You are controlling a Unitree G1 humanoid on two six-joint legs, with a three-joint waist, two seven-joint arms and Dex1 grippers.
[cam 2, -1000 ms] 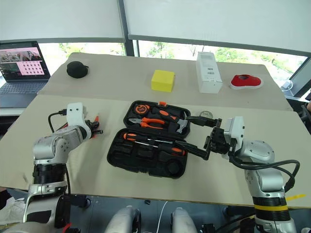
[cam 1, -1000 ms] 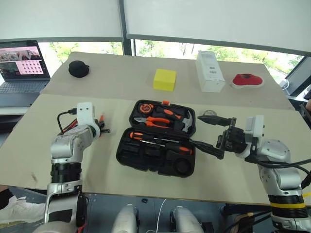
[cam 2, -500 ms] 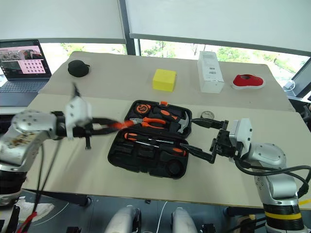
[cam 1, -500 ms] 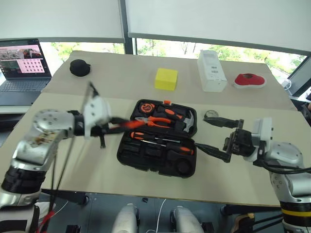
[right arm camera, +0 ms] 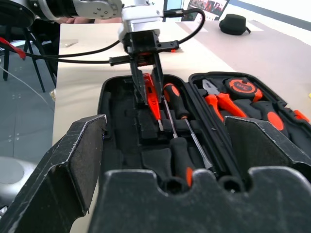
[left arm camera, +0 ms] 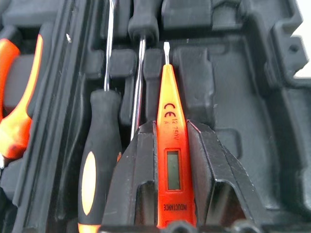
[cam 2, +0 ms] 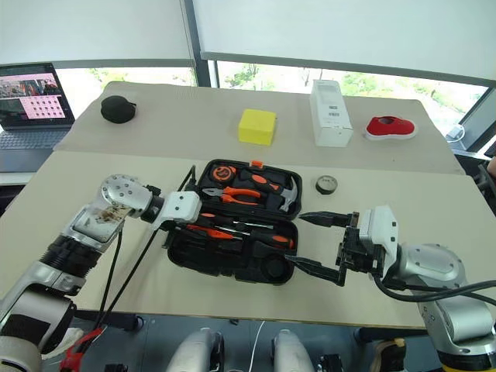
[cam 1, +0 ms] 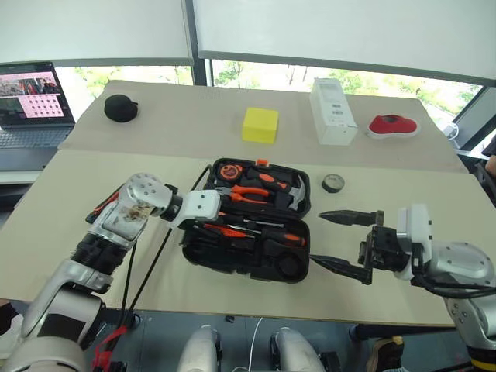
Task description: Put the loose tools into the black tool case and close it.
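The black tool case (cam 1: 189, 249) lies open at mid-table. Its far half holds pliers, a hammer and a tape measure. In the near half, two black-and-orange screwdrivers (left arm camera: 97, 160) lie in their recesses. My left gripper (left arm camera: 167, 128) hovers low over that half, shut on the small orange tester screwdriver (right arm camera: 153, 99), whose tip points along a recess beside the screwdriver shafts. Right of the case, my right gripper (cam 1: 318, 239) stands open with nothing in it. A small dark tape roll (cam 1: 333, 183) sits on the table, past the case's right end.
Along the far side stand a yellow block (cam 1: 260, 125), a white box (cam 1: 332, 112), a red object (cam 1: 393, 125) and a black cap (cam 1: 120, 107). A laptop (cam 1: 31, 93) is at the far left. Cables hang from my left wrist.
My left arm has swung from the table's left side to over the case's near half, carrying the orange tester. My right gripper drew back from the case, still open.
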